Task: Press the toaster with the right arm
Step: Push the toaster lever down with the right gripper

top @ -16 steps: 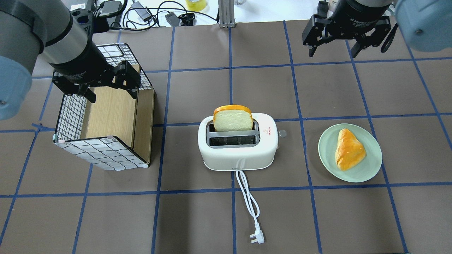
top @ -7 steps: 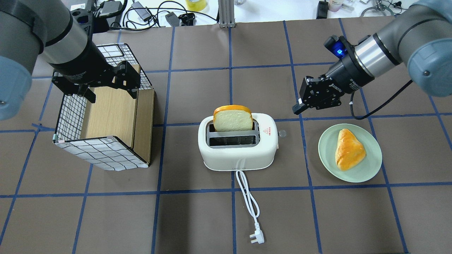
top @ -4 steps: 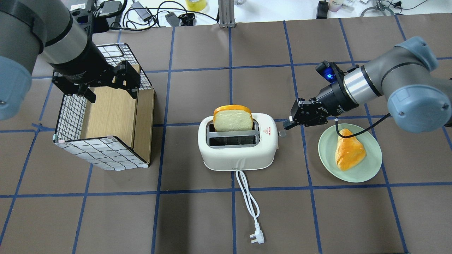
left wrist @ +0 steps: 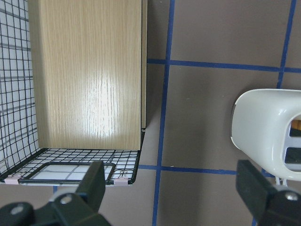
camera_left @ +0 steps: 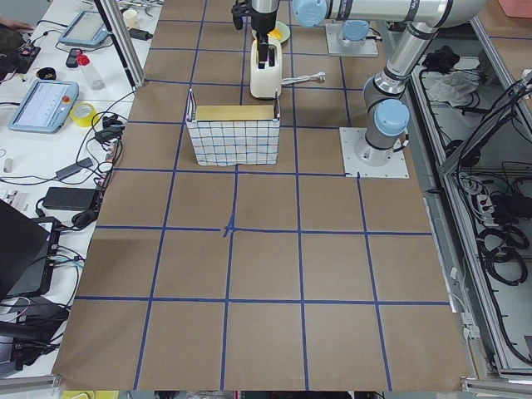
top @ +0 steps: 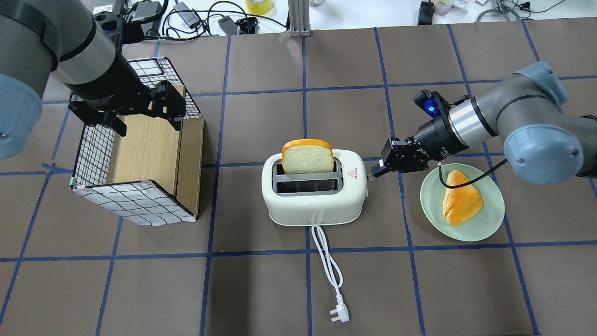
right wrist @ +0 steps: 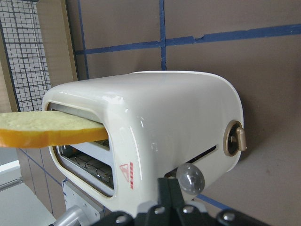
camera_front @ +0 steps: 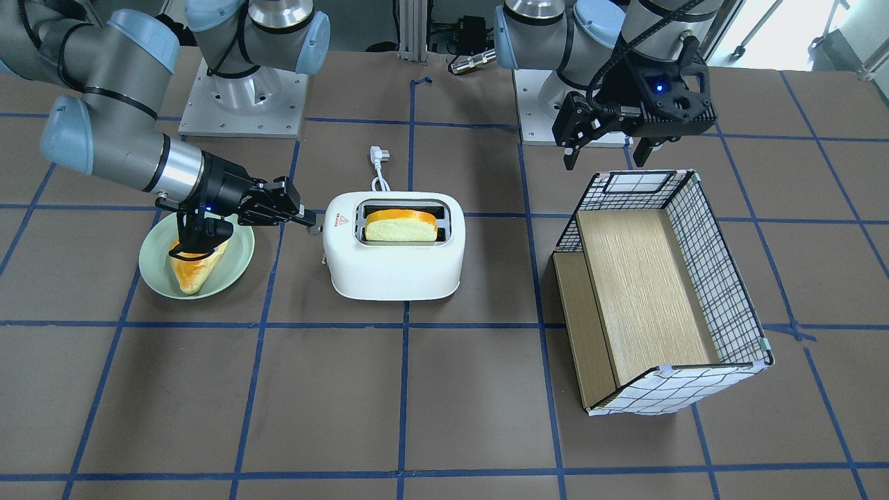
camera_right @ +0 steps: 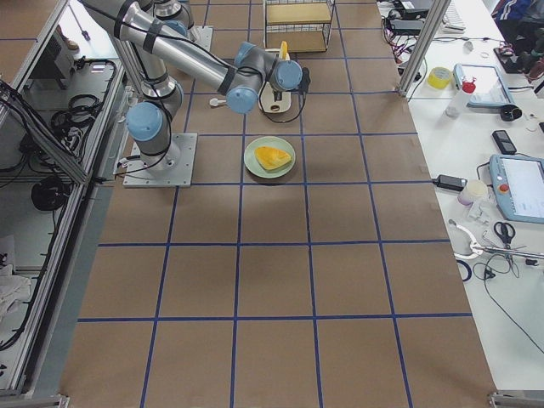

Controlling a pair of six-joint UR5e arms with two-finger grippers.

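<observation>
White plastic toaster (top: 313,193) sits near the middle of a brown table (top: 261,121) marked with a blue tape grid. A slice of bread (top: 308,156) stands upright in the slot farther from the robot; the nearer slot holds nothing. The toaster's white cord (top: 326,256) trails toward the robot and ends in a plug (top: 339,315).

The right gripper (top: 374,172) reaches in low from the robot's right with its two fingers pressed together and nothing between them. Their tips are at the small clear lever knob (right wrist: 190,179) on the toaster's end (whether they touch it cannot be told).

Just beneath that arm, a pale green plate (top: 485,224) carries a golden pastry (top: 461,197).

On the robot's left, the left gripper (top: 147,125) hangs over the near end of a wire basket (top: 135,200) with a wooden floor, fingers spread wide and holding nothing.
</observation>
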